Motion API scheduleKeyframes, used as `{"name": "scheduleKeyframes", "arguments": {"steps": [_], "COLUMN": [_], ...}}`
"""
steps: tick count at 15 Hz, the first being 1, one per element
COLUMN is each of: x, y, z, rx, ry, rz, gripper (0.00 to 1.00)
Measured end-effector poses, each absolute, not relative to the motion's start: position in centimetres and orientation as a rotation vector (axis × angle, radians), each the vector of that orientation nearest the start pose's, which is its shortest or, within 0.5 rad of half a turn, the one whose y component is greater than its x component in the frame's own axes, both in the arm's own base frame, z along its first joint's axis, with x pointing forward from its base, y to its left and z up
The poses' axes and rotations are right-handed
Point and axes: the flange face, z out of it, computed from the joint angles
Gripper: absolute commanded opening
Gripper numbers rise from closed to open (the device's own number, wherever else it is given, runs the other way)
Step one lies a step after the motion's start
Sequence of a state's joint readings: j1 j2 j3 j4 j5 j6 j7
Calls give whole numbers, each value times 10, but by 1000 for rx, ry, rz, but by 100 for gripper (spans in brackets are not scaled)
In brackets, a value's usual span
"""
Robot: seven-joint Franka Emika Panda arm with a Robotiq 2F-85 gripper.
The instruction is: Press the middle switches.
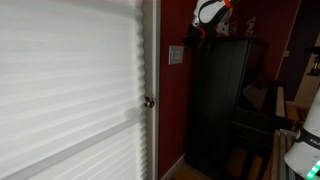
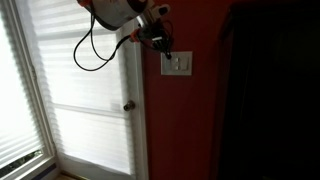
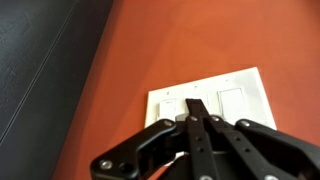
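A pale switch plate (image 3: 212,98) sits on the red wall; it also shows in both exterior views (image 1: 176,55) (image 2: 177,64). In the wrist view it has three rocker switches. The middle switch (image 3: 197,97) is mostly hidden behind my gripper (image 3: 198,104). The gripper's fingers are shut together, and their tip is still short of the middle switch. In an exterior view the gripper (image 2: 160,42) is at the plate's upper left corner. In an exterior view the arm (image 1: 205,22) reaches in from above, to the right of the plate.
A white door with blinds (image 1: 70,90) and a round knob (image 1: 149,101) (image 2: 128,106) stands beside the plate. A tall black upright piano (image 1: 220,100) stands close on the plate's other side; it also shows in the wrist view (image 3: 40,60). A black cable (image 2: 95,50) hangs from the arm.
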State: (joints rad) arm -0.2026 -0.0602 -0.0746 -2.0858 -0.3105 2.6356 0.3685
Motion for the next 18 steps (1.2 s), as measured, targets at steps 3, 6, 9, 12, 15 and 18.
{"name": "scheduleKeyframes", "arguments": {"steps": [3,6,9,12,15,18], "x": [561,566,573,582,589,594], "y": [-153,-156,-155,-153,-154,-157], "z": [515,509,503,497,493,492], "rx": [-3133,-3159,-3173,-3185,-3208,-3223], "ry": [634,601,563,511,480,470], "rz": [-1047,-1120,-1179,-1231,-1271,-1303], "gripper": [0,0,0,0,0,0]}}
